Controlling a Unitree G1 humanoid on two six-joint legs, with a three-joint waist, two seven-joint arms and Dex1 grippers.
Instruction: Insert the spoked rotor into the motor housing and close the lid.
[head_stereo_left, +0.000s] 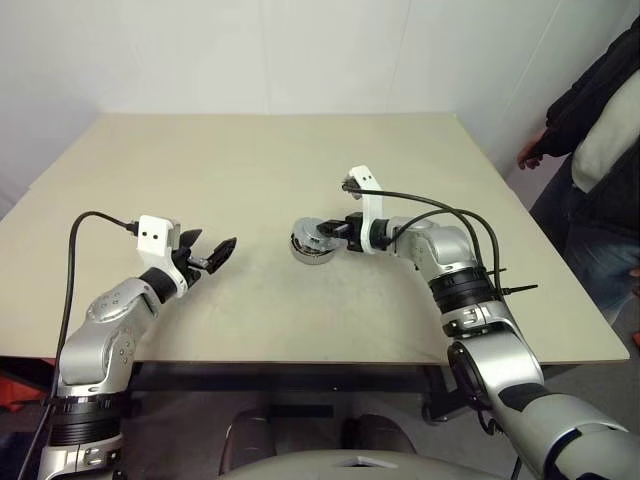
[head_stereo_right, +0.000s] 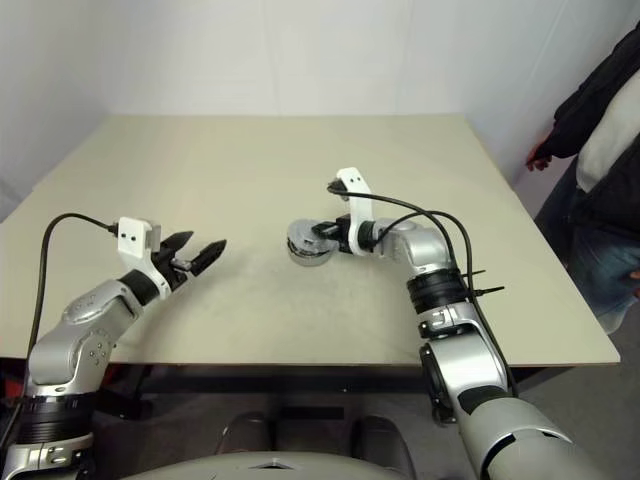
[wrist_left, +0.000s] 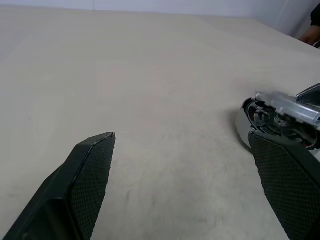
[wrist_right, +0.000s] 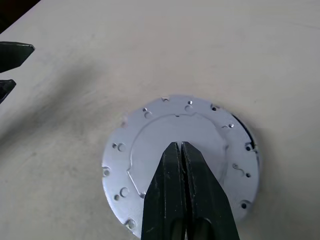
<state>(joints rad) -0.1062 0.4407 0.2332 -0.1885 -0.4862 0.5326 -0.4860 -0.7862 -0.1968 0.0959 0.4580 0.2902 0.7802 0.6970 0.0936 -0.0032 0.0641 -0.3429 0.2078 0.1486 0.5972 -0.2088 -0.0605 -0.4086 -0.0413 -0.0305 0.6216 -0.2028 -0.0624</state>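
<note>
R pincer (wrist_right: 181, 146) is shut tight, both black fingers pressed together w/ nothing between them, tips resting on or just over the middle of the lid (wrist_right: 150, 150). Can't tell if they actually touch it. Lid shows its smooth matte grey face up, w/ a raised round centre panel and small holes around the rim. No brand, label or writing readable on it. It sits on top of the housing (head_stereo_left: 312, 250), a short round metal cup, slightly off-centre: a dark sliver of the cup edge shows along one side under the lid. Rotor can't be made out; inside of the cup is only partly covered.

Housing stands near the middle of the desk (head_stereo_left: 250, 160), a bit toward the robot's right.

L pincer (head_stereo_left: 212, 257) is wide, empty, hovering above the desk well apart from the housing, on its left, tips aimed toward it. Its white wrist block has two small dark dots, no text.

At the desk's far right edge stands a person (head_stereo_left: 600, 130) in dark jacket and jeans, one hand (head_stereo_left: 530, 152) near the corner.
</note>
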